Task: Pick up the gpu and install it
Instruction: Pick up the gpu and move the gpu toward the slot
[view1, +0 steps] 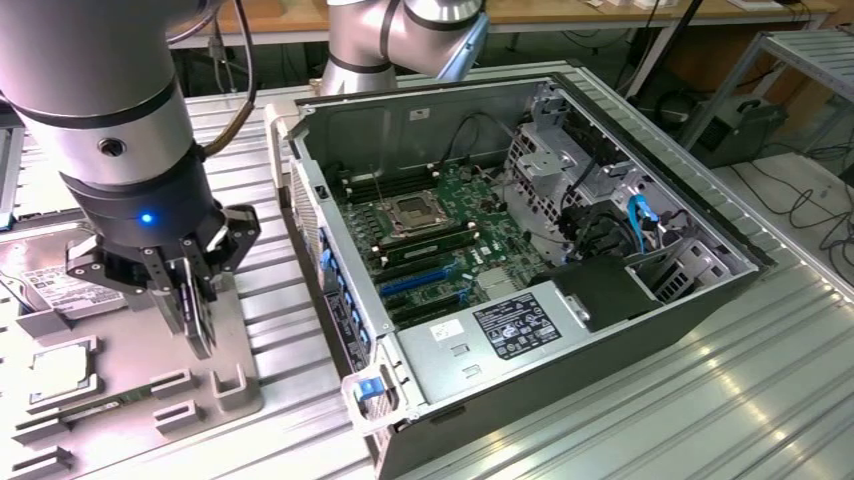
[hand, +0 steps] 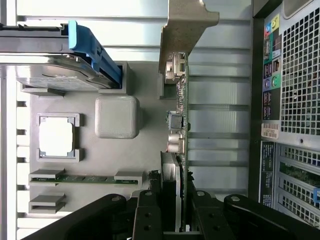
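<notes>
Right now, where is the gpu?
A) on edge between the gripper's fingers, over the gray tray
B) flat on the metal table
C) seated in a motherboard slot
A: the gpu stands on edge in the gripper over the gray tray, outside the open case.

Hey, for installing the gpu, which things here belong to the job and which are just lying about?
Job in hand: gpu; gripper, fingers closed on it; open computer case; motherboard.
Lying about: hard drive; processor chip; memory stick, all in the grey holder tray.
</notes>
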